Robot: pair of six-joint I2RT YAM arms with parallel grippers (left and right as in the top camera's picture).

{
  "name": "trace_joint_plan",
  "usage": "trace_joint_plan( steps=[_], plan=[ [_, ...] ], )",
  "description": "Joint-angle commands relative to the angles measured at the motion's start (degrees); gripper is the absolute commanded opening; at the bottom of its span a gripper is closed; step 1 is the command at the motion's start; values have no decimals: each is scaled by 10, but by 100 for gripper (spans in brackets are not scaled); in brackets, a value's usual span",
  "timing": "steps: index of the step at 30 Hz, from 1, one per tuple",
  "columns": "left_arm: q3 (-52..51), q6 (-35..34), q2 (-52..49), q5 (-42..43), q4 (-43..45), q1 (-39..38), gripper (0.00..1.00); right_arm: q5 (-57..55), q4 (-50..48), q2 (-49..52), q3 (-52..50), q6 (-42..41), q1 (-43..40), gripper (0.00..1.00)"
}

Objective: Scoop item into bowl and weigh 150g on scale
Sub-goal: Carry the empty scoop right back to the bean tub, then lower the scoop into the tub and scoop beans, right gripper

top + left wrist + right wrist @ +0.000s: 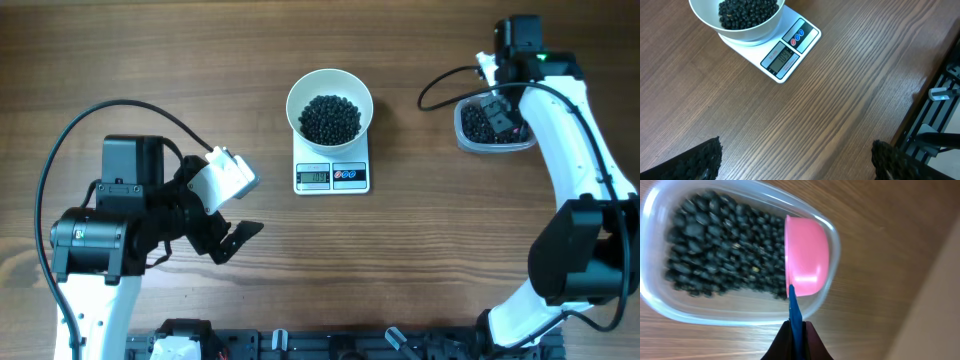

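We hold the scoop (pixel 807 255) handle tight in right gripper (pixel 798 330), cup in tub (pixel 740 317) beans (pixel 715 245); bowl (pixel 330 88) lies to its left. Left gripper (pixel 235 240) spread wide, empty.

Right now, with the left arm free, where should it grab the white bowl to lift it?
Pinch the bowl at its left rim from above, one jaw inside, one outside. The bowl is as wide as the scale, likely too wide to span, and the beans lie low, leaving the wall bare.
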State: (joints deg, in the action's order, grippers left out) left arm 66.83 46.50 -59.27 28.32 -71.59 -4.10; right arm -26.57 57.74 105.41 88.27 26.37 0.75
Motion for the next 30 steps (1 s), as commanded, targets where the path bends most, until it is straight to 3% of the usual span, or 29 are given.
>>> trace_joint_plan(
  steps=[1,5,10,18,30],
  plan=[
    [11,13,0,1,2,-2,100,-75,-16,24,-1,67,13,4],
    [11,13,0,1,2,-2,100,-24,-9,30,-3,92,27,4],
    [11,13,0,1,2,-2,100,140,15,30,-5,111,30,4],
    [11,13,0,1,2,-2,100,224,40,30,-6,89,27,4],
    [11,13,0,1,2,-2,100,404,78,30,-6,64,-76,4]
  ],
)
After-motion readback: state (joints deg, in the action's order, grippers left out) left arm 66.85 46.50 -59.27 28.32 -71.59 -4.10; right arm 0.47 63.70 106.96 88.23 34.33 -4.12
